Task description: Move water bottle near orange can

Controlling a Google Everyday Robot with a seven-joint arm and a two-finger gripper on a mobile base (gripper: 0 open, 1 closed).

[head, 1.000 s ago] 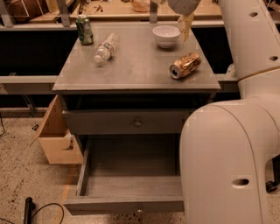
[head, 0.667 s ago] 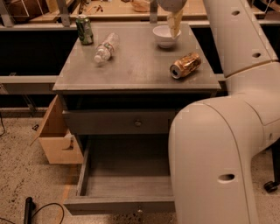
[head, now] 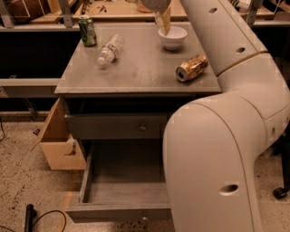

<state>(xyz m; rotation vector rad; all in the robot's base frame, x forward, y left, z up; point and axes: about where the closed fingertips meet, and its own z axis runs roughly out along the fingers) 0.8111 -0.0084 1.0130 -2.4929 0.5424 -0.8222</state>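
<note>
The water bottle (head: 108, 49), clear with a white cap, lies on its side at the back left of the grey cabinet top (head: 136, 74). The orange can (head: 192, 68), shiny gold-orange and dented, lies on its side near the right edge. My gripper (head: 163, 20) hangs at the top of the view, just above the left rim of a white bowl (head: 172, 37). It is well right of the bottle and holds nothing that I can see. My big white arm (head: 217, 154) fills the right side and hides the cabinet's right part.
A dark green can (head: 87, 31) stands upright at the back left corner, close to the bottle. The cabinet's bottom drawer (head: 122, 190) is pulled open. A cardboard box (head: 59, 140) sits on the floor at the left. A workbench (head: 113, 11) runs behind.
My gripper has moved left, from beside the bowl's right side to above its left rim. The arm has swung further into view. The bottle and cans have not moved.
</note>
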